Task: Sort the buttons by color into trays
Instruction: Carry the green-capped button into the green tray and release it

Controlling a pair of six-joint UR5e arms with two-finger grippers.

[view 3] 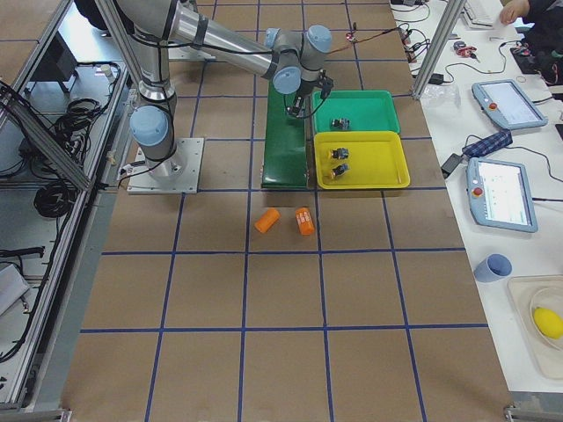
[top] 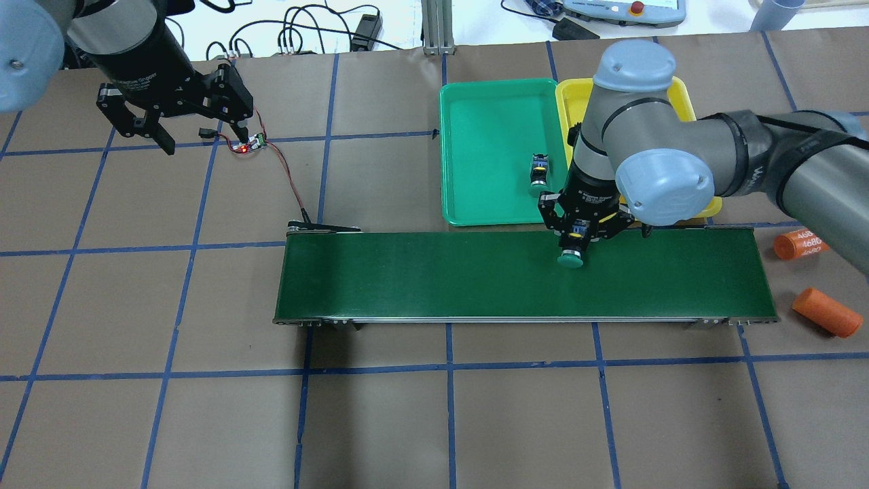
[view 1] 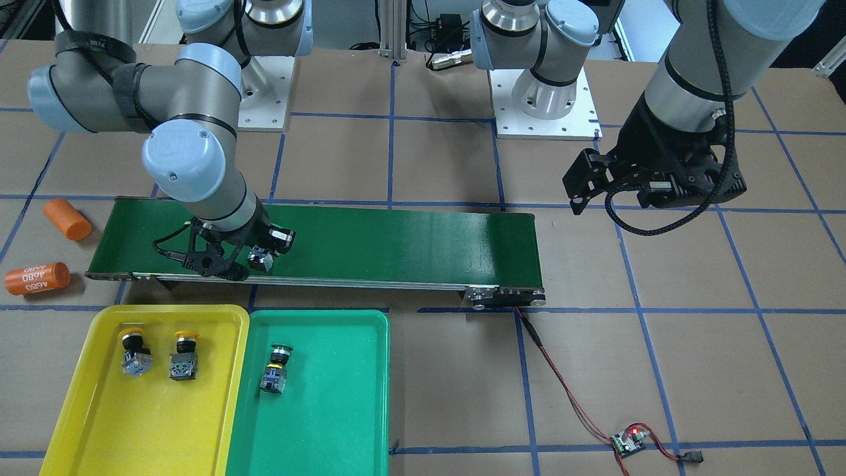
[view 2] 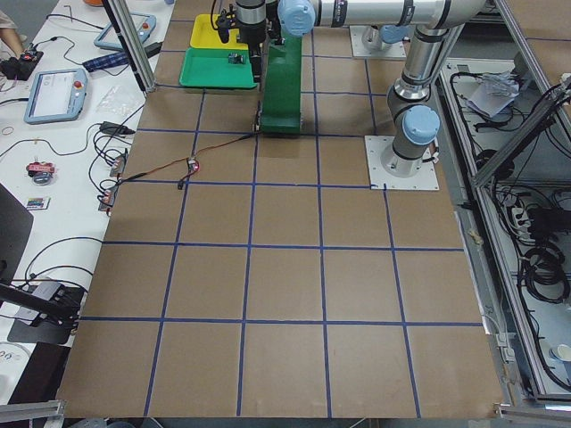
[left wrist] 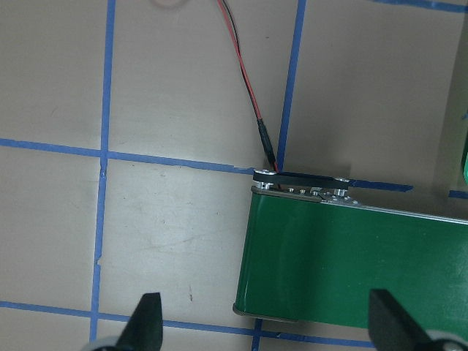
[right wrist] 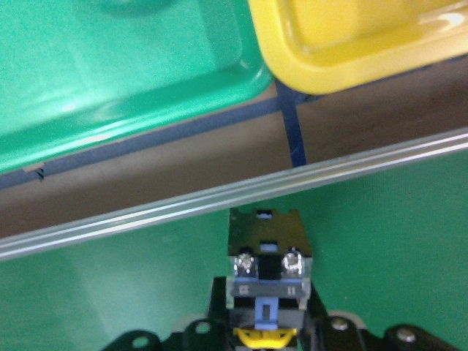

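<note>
Two orange cylinders (view 1: 67, 219), one marked 4680 (view 1: 38, 278), lie on the table (top: 170, 407) off the conveyor belt's (top: 441, 275) end. The yellow tray (view 1: 99, 410) holds two yellow-capped buttons (view 1: 135, 352) (view 1: 185, 356), and the green tray (view 1: 330, 410) holds one green-capped button (view 1: 275, 370). The right gripper's (top: 578, 234) jaws are clamped on the fourth button (top: 570, 259), green-capped, over the belt near its tray-side edge, while the left gripper (top: 202, 139) hangs with jaws wide apart and empty near a small circuit board (top: 248, 144).

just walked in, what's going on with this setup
The right claw is shut on a green-capped button over the conveyor belt, on the side nearest the trays. The yellow tray holds two yellow-capped buttons, and the green tray holds the other green button. The left claw hangs open and empty beyond the belt's far end.
</note>
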